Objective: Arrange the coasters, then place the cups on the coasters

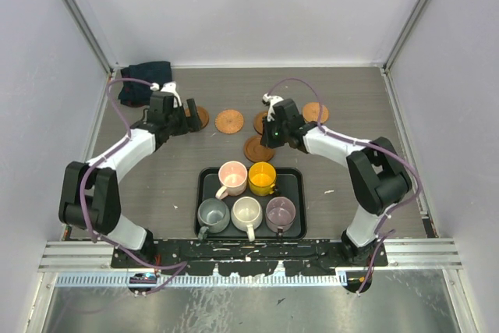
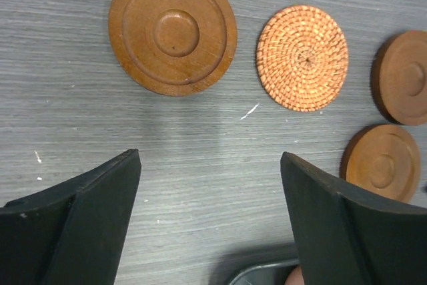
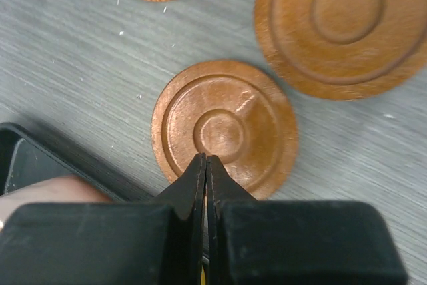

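Five coasters lie in the back half of the table. In the left wrist view I see a dark ringed coaster [image 2: 173, 29], a woven orange coaster [image 2: 302, 57] and two more ringed ones [image 2: 403, 77] [image 2: 383, 163]. My left gripper [image 2: 210, 158] [image 1: 190, 121] hangs open over bare table just short of the dark ringed one. My right gripper [image 3: 205, 159] [image 1: 270, 136] is shut, with its tips over the near part of a ringed coaster [image 3: 224, 128] [image 1: 257, 148]. Pink [image 1: 232, 175], yellow [image 1: 262, 177], grey-green [image 1: 212, 214], cream [image 1: 247, 212] and mauve [image 1: 280, 212] cups stand in a tray.
The black tray [image 1: 300, 193] that holds the cups sits in front of the coasters, and its corner [image 3: 20, 158] lies close to the right gripper. A dark blue cloth [image 1: 144, 83] is bunched in the back left corner. White walls enclose the table.
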`<action>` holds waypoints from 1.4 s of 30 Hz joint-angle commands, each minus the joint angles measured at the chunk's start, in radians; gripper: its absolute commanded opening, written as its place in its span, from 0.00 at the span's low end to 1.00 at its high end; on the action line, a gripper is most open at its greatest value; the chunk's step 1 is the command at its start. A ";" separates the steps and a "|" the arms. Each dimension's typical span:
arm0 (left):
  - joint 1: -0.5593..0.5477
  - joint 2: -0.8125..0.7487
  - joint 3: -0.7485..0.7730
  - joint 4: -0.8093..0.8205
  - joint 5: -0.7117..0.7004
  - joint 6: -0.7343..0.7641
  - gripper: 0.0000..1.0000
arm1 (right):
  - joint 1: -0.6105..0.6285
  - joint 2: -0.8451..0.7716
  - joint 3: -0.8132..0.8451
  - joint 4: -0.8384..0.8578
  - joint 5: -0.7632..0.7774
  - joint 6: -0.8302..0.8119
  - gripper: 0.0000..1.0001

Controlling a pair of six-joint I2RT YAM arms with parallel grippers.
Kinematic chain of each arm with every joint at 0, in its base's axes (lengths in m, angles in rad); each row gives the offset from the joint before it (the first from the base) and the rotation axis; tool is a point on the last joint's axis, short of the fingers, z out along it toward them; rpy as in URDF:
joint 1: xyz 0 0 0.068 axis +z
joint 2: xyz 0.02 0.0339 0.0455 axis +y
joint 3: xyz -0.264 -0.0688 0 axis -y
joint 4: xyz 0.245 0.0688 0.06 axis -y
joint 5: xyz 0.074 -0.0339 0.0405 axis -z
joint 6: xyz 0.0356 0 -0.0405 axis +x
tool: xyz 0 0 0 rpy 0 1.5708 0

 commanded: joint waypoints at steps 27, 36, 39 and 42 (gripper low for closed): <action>0.003 -0.084 -0.061 0.049 0.008 -0.026 0.98 | 0.096 0.167 0.051 -0.175 0.326 0.072 0.01; 0.003 -0.083 -0.068 0.050 0.012 -0.022 0.98 | 0.007 0.077 -0.011 -0.199 0.429 0.112 0.01; 0.001 -0.078 -0.067 0.053 0.013 -0.023 0.98 | -0.008 0.033 -0.014 -0.160 0.389 0.084 0.01; 0.003 -0.075 -0.068 0.055 0.017 -0.027 0.98 | -0.008 0.015 0.031 -0.177 0.420 0.058 0.01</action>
